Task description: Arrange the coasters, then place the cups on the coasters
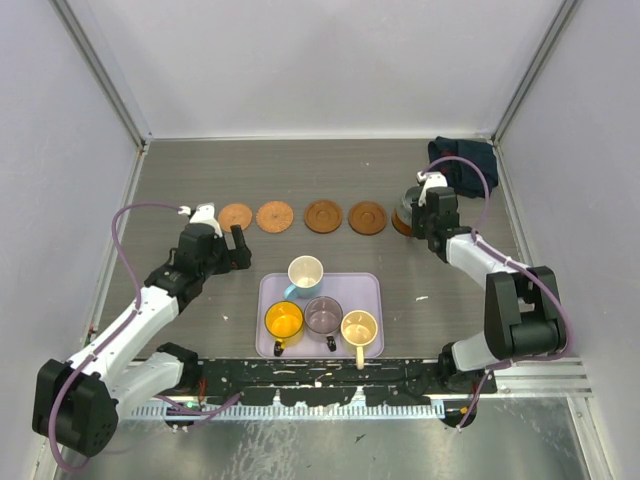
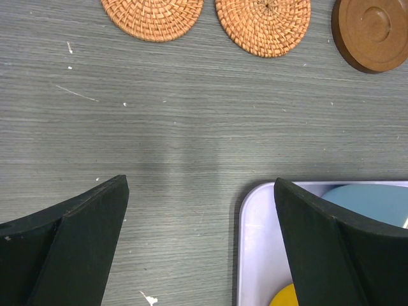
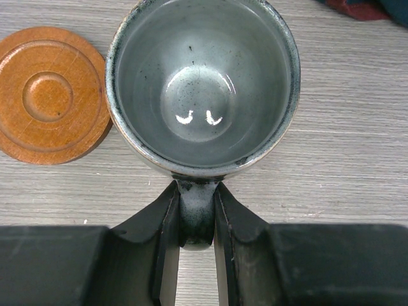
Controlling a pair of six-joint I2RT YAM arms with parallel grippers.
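The right gripper [image 3: 196,207] pinches the grey-green mug [image 3: 201,83] by its handle to keep it upright, an orange-brown coaster [image 3: 51,95] just ahead-left, likely its seat, while the left gripper [image 2: 201,185] hangs spread, empty, beside the tray [image 2: 255,242].

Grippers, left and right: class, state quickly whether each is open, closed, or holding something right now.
Left gripper: open, holding nothing.
Right gripper: shut on the handle of the grey-green cup.

Lilac tray [image 1: 366,292] near front of grey table [image 1: 200,180] — dark cloth [image 1: 468,158] bunched at far-right corner.
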